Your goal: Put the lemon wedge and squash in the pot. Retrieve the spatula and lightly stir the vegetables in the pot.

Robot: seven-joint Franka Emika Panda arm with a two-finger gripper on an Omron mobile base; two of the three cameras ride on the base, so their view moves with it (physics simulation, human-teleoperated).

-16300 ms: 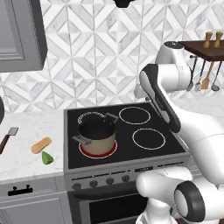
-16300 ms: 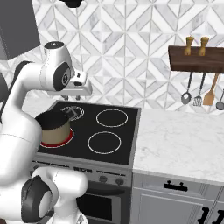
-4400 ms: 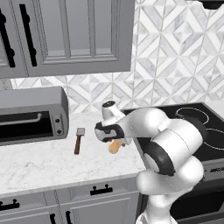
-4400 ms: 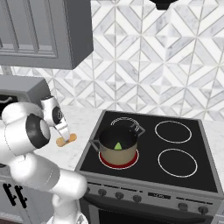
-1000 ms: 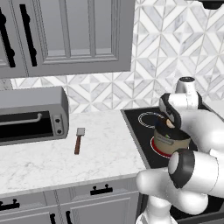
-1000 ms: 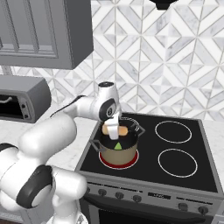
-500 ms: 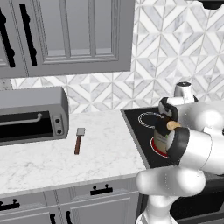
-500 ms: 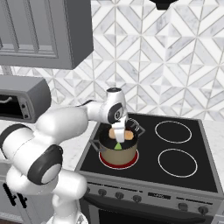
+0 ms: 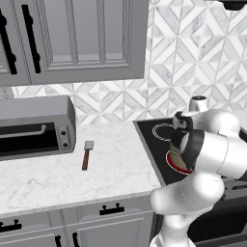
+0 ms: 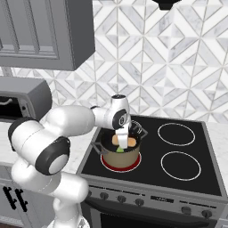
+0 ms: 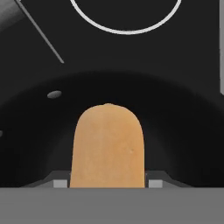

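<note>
Black stove top (image 10: 187, 147) bears the pot (image 10: 120, 153) holding the lemon wedge (image 10: 120, 150), with the gripper (image 10: 122, 140) gripping the squash (image 11: 107, 146) inside it.

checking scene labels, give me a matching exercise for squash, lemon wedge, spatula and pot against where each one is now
Things:
1. squash
2. lemon wedge
3. spatula
4. pot

Places:
A. lying on the marble counter beside the toaster oven
B. standing on the red front-left burner of the stove
C. held in the gripper down at the pot's mouth
D. lying on the pot's black floor

Pairs: 1-C, 2-D, 3-A, 4-B
</note>
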